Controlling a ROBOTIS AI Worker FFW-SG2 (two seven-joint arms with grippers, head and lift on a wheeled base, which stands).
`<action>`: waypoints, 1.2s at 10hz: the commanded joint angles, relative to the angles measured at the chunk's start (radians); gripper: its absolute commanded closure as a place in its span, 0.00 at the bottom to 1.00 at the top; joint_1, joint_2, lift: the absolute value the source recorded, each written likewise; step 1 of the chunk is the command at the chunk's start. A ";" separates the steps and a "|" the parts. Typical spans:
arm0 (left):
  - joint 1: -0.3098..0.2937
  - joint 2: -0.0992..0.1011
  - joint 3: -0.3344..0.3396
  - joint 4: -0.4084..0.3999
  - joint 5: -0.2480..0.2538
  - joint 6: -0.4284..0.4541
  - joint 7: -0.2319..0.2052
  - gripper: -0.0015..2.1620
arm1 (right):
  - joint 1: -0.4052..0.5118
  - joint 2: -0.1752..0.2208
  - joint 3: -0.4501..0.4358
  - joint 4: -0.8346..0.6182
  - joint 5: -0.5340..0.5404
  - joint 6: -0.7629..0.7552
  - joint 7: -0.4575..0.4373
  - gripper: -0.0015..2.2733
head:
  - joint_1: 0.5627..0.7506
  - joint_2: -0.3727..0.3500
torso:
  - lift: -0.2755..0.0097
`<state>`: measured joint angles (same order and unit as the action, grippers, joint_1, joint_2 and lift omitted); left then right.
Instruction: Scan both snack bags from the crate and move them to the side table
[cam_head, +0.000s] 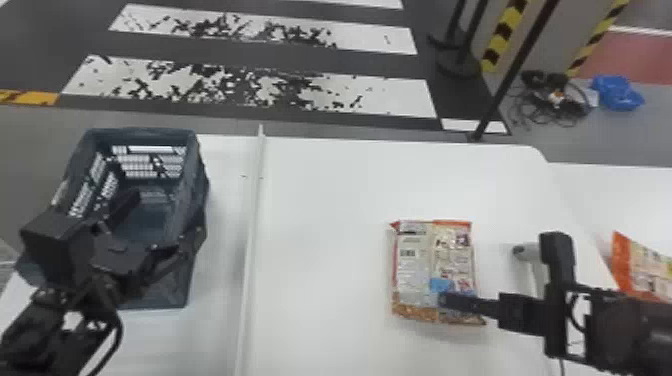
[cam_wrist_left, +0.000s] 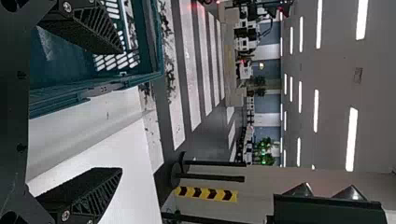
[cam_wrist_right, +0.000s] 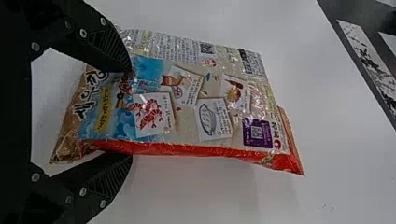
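Note:
In the head view my right gripper (cam_head: 450, 301) reaches in from the right over the near part of a snack bag (cam_head: 430, 260). The right wrist view has my right gripper (cam_wrist_right: 130, 114) closing on this snack bag (cam_wrist_right: 201, 102), one finger across its printed face, the other past its red edge. Another snack bag (cam_head: 645, 272), orange-edged, lies on the side table (cam_head: 595, 195) at the far right, partly behind the right arm. My left gripper (cam_head: 162, 215) is at the crate (cam_head: 192, 200). Its fingers are apart in the left wrist view, where the left gripper (cam_wrist_left: 120, 112) has one finger over the crate (cam_wrist_left: 93, 91).
A pale device (cam_head: 535, 265) stands between the bag at my right gripper and the side table, partly behind the right arm. A raised white strip (cam_head: 252, 225) runs between the crate and the main white table (cam_head: 325, 210). Posts stand on the floor beyond the table.

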<state>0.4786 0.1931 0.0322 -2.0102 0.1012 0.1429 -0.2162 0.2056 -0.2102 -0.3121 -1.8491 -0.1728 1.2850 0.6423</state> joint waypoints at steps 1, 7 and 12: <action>0.000 0.000 0.000 -0.001 0.000 0.004 0.000 0.05 | -0.003 -0.003 0.015 0.008 0.026 0.009 0.000 0.93 | 0.70 0.37 | 0.70; 0.006 0.002 -0.002 -0.008 -0.001 0.010 0.000 0.05 | 0.077 0.005 -0.183 -0.159 -0.179 -0.003 0.014 0.99 | 0.70 0.35 | 0.70; 0.012 0.005 -0.003 -0.019 -0.001 0.010 0.000 0.05 | 0.021 0.002 -0.412 -0.075 -0.260 -0.135 -0.118 0.99 | 0.70 0.16 | 0.70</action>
<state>0.4908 0.1979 0.0295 -2.0292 0.0997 0.1527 -0.2163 0.2328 -0.2076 -0.7019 -1.9516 -0.4241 1.1907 0.5294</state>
